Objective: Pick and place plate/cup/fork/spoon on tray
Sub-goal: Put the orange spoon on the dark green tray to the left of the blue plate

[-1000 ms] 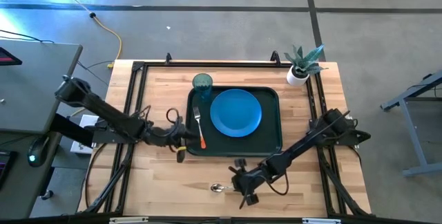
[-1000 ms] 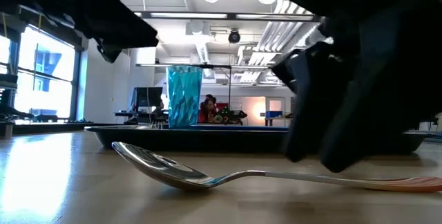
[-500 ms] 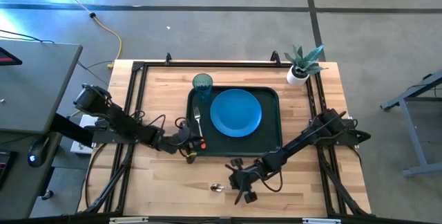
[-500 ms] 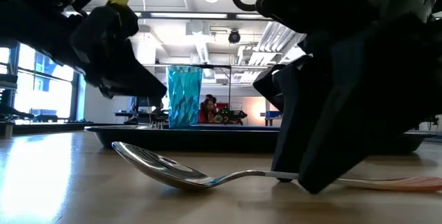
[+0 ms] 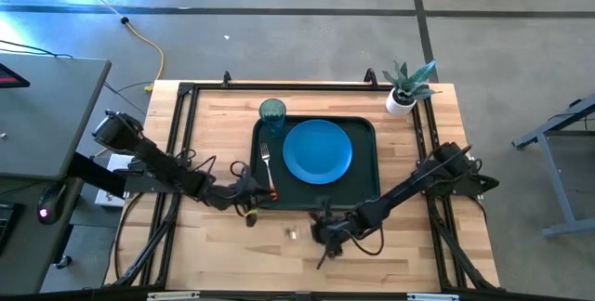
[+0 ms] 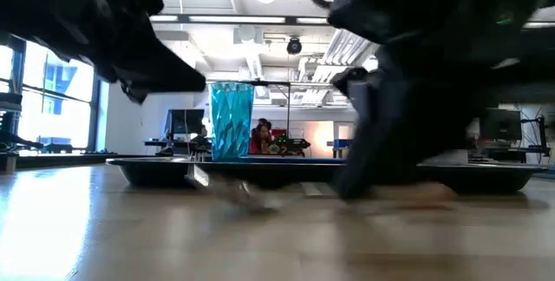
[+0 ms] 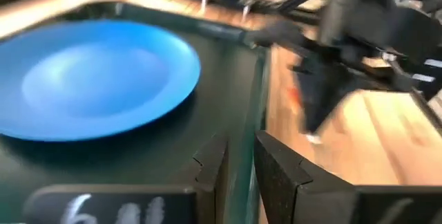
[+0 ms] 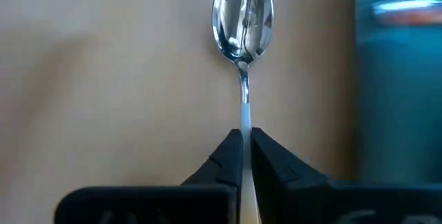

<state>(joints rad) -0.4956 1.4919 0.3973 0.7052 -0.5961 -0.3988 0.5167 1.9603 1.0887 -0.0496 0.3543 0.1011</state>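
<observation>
The dark tray (image 5: 367,185) carries the blue plate (image 5: 317,150), the teal cup (image 5: 271,111) at its far left corner and the orange-handled fork (image 5: 267,162) along its left side. The spoon (image 5: 292,233) is on the wood just near of the tray, bowl toward the table's left, with my right gripper (image 5: 321,231) shut on it. My left gripper (image 5: 249,204) hangs over the tray's near left corner, its fingers (image 7: 276,175) a narrow gap apart with nothing between them. It is clear of the rim (image 6: 147,164) in the low view. My right gripper pinches the spoon's thin metal stem (image 8: 243,117) between its two fingers, a short way behind the bowl (image 8: 242,16). The fingers slant down from the table's right and lie along the spoon. The orange handle shows blurred to the right of the gripper's fingers in the low view. Whether the bowl is off the wood cannot be told.
A white pot with a green plant (image 5: 406,85) stands at the far right corner. Black rails (image 5: 186,134) run along the table's left, right and far sides. Bare wood lies left and right of the tray.
My right gripper has shut on the spoon's stem and carried it from the near edge toward the tray, bowl still pointing left. My left gripper has drawn away from the fork's handle toward the near edge and sunk a little; the fork stays on the tray.
</observation>
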